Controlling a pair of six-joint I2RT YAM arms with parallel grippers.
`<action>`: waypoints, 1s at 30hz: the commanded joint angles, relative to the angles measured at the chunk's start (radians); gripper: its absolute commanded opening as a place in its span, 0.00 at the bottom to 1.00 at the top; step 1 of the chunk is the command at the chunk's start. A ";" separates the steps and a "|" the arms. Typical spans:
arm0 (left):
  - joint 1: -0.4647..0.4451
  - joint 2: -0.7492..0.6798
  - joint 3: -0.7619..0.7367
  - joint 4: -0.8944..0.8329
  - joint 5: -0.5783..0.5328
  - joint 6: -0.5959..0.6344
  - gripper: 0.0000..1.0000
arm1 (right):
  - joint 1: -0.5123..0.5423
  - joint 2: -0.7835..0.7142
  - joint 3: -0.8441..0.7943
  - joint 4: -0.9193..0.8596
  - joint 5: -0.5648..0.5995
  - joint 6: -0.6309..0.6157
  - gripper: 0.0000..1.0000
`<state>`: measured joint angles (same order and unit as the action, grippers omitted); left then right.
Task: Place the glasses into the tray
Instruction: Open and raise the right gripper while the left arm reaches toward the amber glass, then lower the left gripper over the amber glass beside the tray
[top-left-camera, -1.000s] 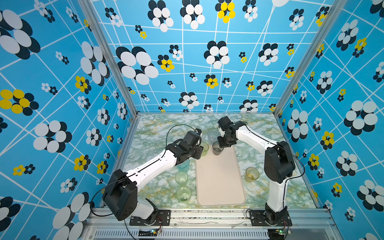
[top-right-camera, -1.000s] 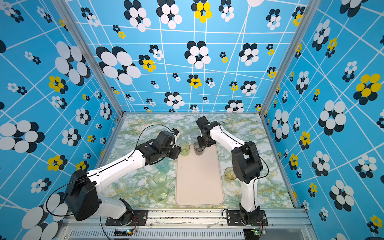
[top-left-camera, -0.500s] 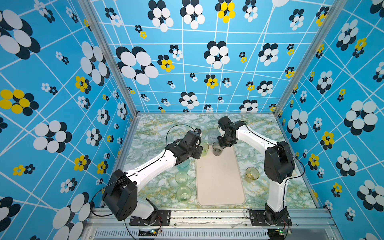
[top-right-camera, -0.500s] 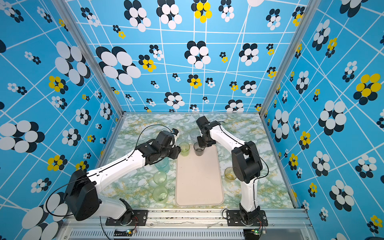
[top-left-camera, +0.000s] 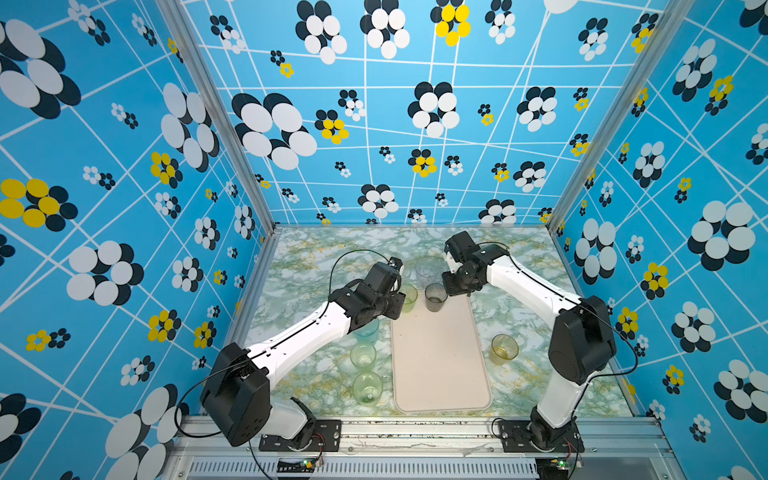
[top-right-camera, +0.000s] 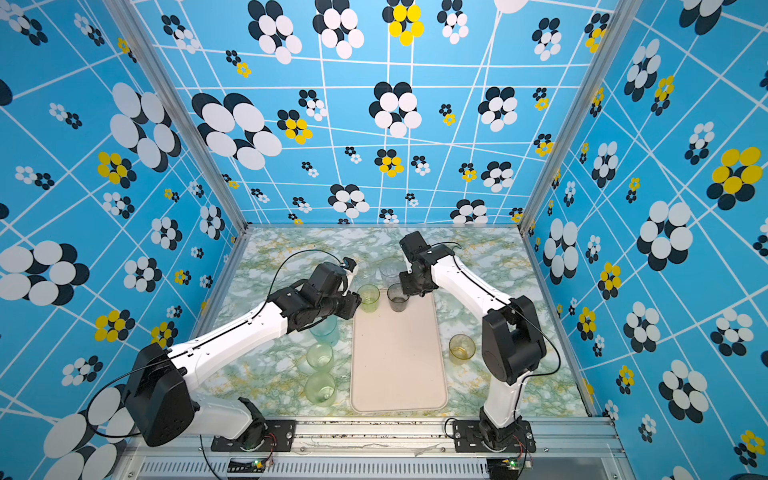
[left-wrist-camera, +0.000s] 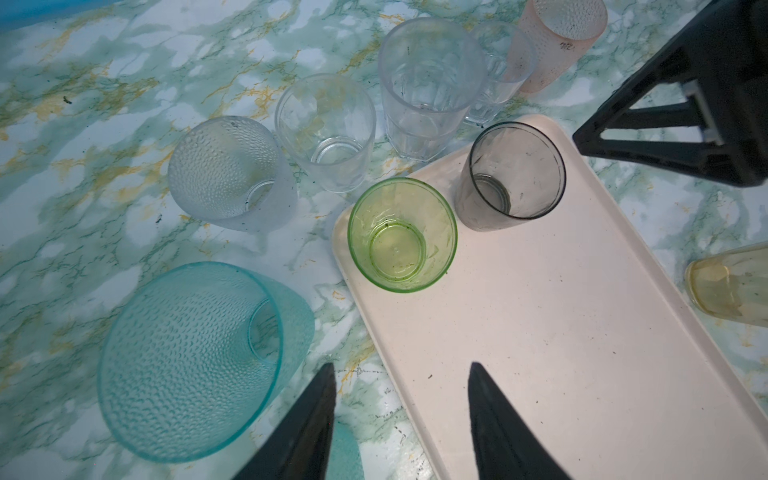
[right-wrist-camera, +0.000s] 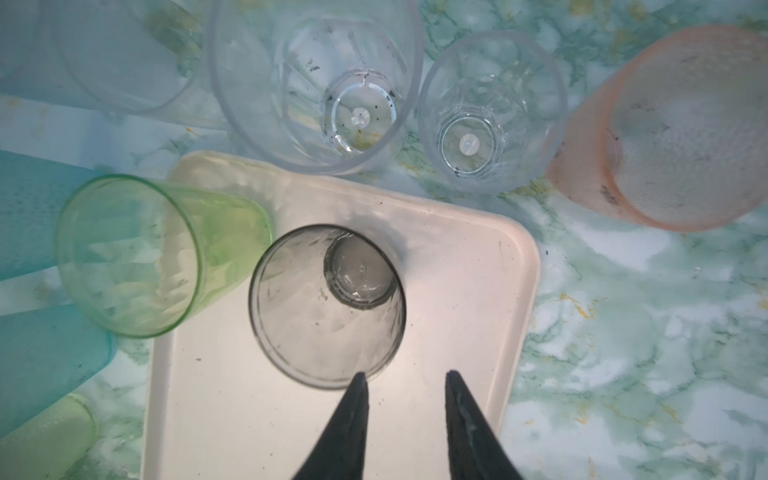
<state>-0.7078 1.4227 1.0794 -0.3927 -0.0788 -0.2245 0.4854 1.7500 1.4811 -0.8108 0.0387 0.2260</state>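
Tray (top-left-camera: 440, 374) lengthwise on mid-table (top-left-camera: 307, 266), two glasses (top-left-camera: 435, 297) side by side on its far end, more glasses (top-left-camera: 426, 271) on table just behind, row of four glasses (top-left-camera: 363, 355) left of tray, lone glass (top-left-camera: 504, 349) right of it.

Mostly bare tray (top-left-camera: 440, 365); glasses (top-left-camera: 435, 297) around far end

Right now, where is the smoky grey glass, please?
The smoky grey glass stands on the tray at its far end in both top views, right of the light green glass.
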 joint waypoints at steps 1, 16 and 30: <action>-0.047 0.021 0.070 -0.036 -0.012 0.013 0.49 | -0.066 -0.133 -0.070 0.017 -0.003 0.024 0.36; -0.306 0.352 0.436 -0.125 0.156 0.054 0.34 | -0.528 -0.402 -0.350 0.084 -0.100 0.018 0.43; -0.423 0.721 0.831 -0.270 0.275 0.076 0.35 | -0.674 -0.362 -0.430 0.183 -0.233 0.032 0.46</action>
<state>-1.1282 2.1036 1.8431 -0.5877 0.1593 -0.1642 -0.1860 1.3834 1.0550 -0.6586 -0.1497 0.2516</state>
